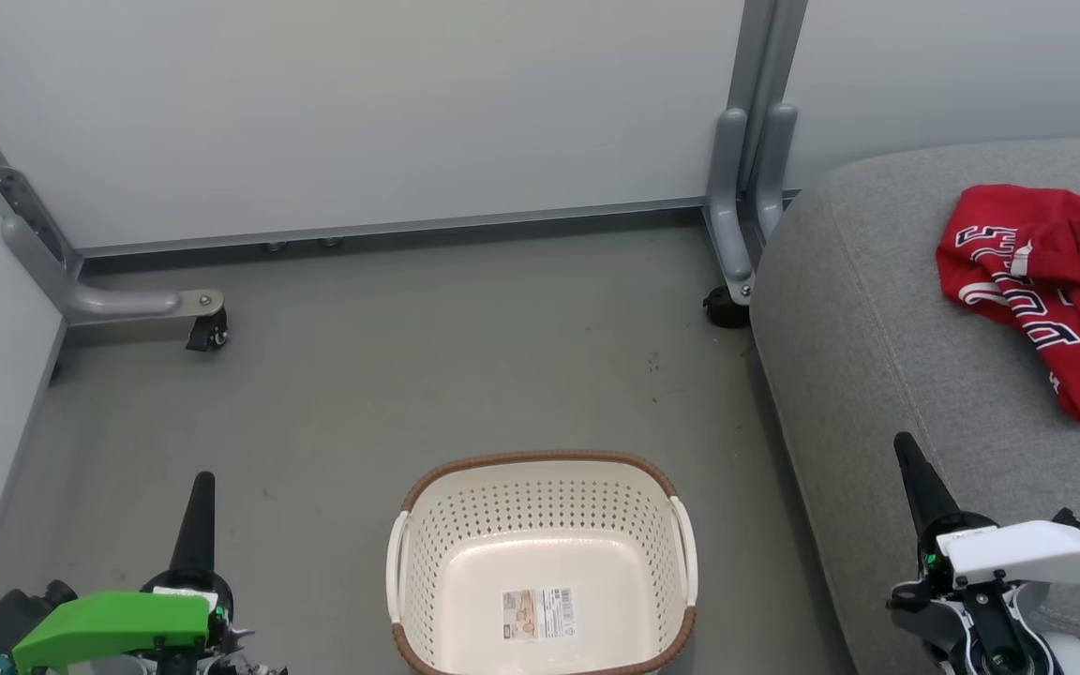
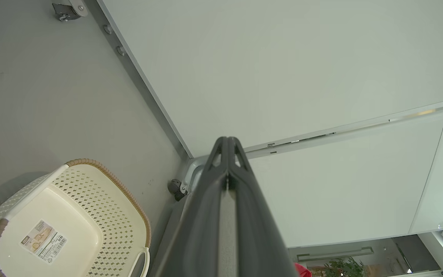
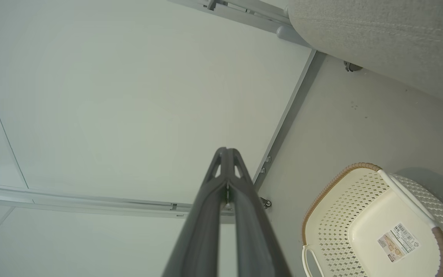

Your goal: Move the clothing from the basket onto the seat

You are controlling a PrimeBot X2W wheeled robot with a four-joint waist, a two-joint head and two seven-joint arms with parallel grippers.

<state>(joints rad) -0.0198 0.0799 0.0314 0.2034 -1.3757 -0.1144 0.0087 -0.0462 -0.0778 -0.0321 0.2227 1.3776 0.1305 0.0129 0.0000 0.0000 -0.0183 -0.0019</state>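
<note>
Sitting at right, the grey seat (image 1: 859, 356) carries the red clothing (image 1: 1056, 272), bunched near its far right edge with the lettering up. Cream basket (image 1: 540, 459) is on the floor (image 1: 409, 375) between both grippers, label sticker (image 1: 538, 614) visible on its bottom. Right gripper (image 1: 906, 448) is closed with nothing held, over the seat's near edge and well short of the clothing. Left gripper (image 1: 204, 480) is closed too, farthest from it.
</note>
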